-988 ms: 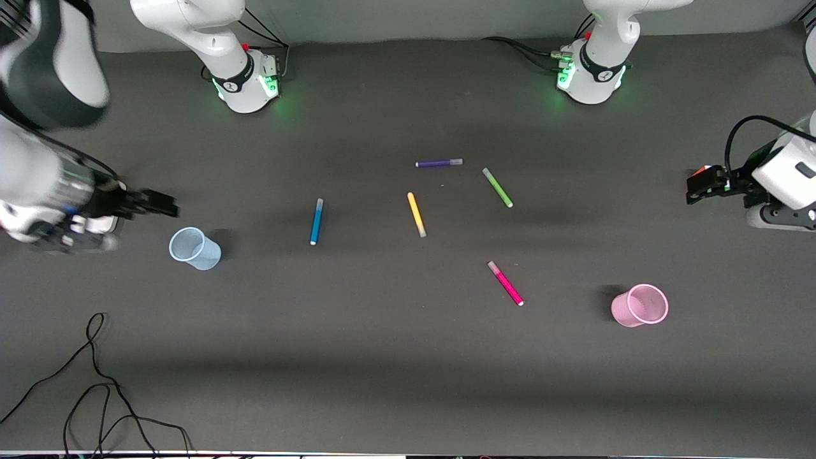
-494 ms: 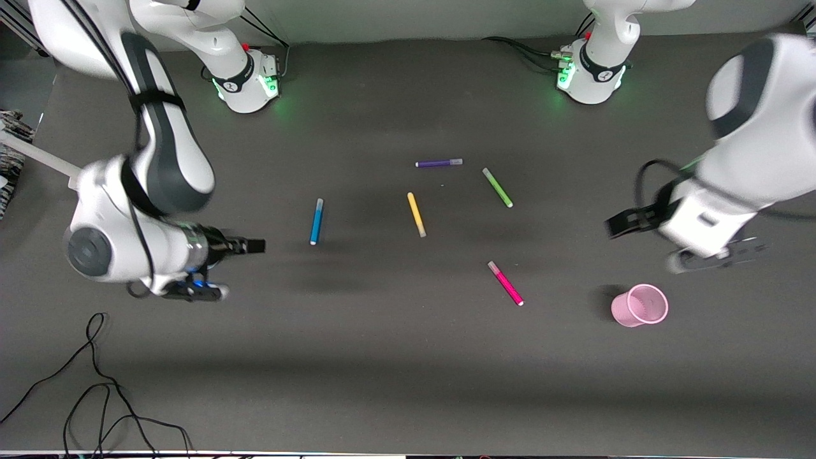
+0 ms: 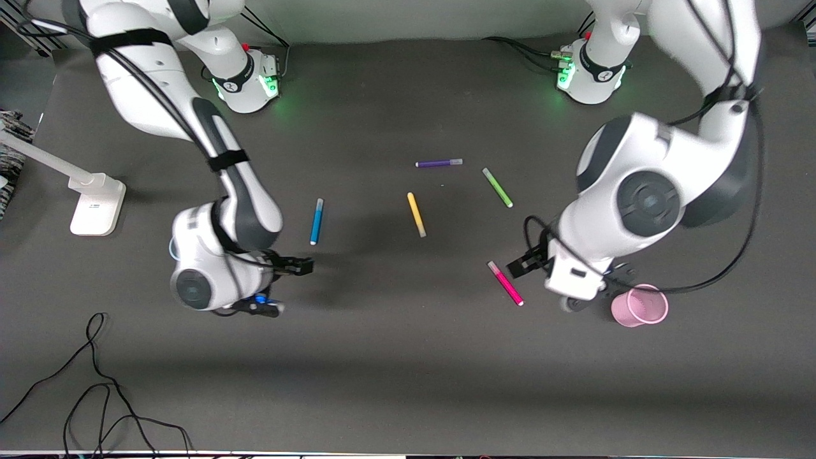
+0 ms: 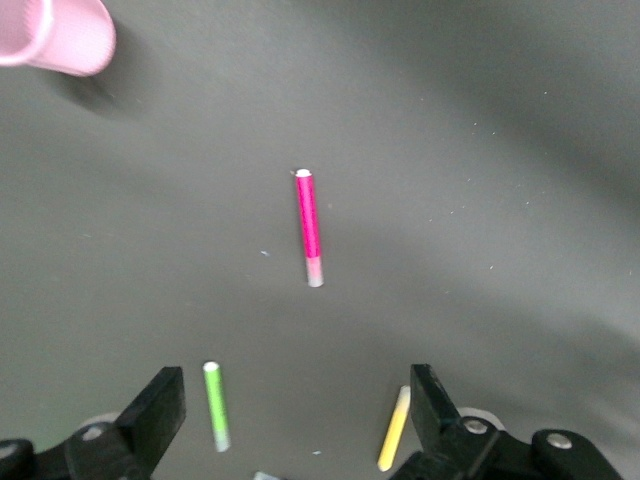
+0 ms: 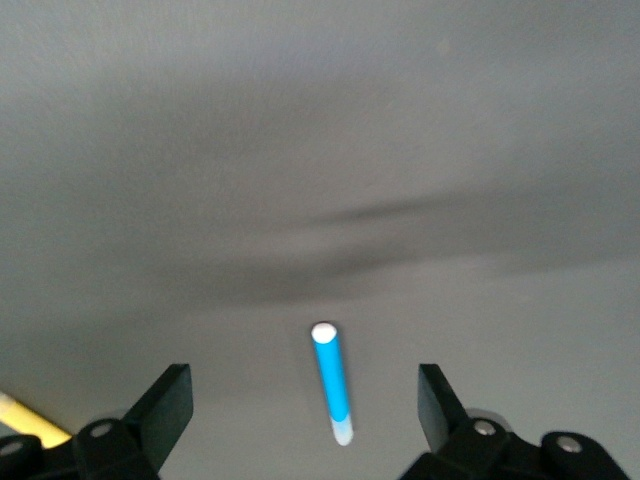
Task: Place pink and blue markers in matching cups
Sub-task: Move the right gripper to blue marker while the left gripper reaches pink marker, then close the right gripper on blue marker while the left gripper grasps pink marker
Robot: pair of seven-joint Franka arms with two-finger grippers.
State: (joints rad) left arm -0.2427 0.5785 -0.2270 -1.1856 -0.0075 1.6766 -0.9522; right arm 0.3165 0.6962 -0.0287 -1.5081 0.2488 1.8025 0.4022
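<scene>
The blue marker (image 3: 316, 221) lies flat toward the right arm's end of the table. My right gripper (image 3: 299, 264) is open and empty well above the table, close to the marker's nearer end. In the right wrist view the marker (image 5: 331, 382) shows between the spread fingers of the gripper (image 5: 303, 400). The pink marker (image 3: 505, 283) lies beside the pink cup (image 3: 639, 305). My left gripper (image 3: 521, 266) is open and empty over the pink marker's farther end. The left wrist view shows the marker (image 4: 309, 228) and the cup (image 4: 60, 35) ahead of the gripper (image 4: 298, 405). The pale blue cup is hidden under the right arm.
A purple pen (image 3: 438, 163), a yellow pen (image 3: 416, 215) and a green pen (image 3: 497, 187) lie mid-table, farther from the camera than the pink marker. A white stand (image 3: 95, 204) sits at the right arm's end. Black cables (image 3: 95, 382) lie near the front edge.
Both arms have swung in from the table's ends toward the middle. The right gripper has come to the blue marker and its arm now covers the blue cup. The left gripper has come to the pink marker.
</scene>
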